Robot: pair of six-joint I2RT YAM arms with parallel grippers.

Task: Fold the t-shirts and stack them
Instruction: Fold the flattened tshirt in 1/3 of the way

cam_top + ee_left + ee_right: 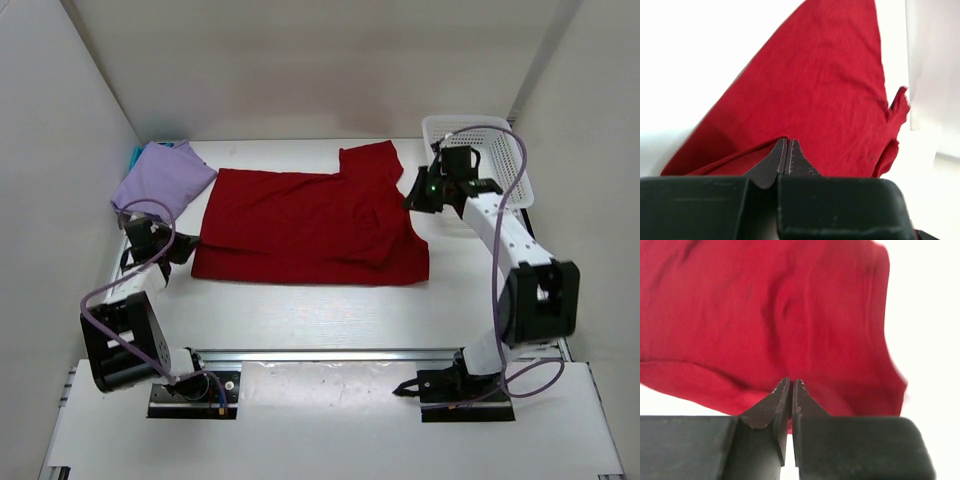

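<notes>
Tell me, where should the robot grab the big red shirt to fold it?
Best guess: pinch the bright red cloth t-shirt at its two outer edges, coming in low from the left and right sides. It is being folded on the white table, its upper layer held up by those edges. The left end effector and right end effector sit at those edges.

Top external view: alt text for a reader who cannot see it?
A red t-shirt is being folded on the table, with the left claw at its left edge and the right claw at its right. A folded lavender t-shirt sits on a teal t-shirt back left, and a white mesh basket back right.
</notes>
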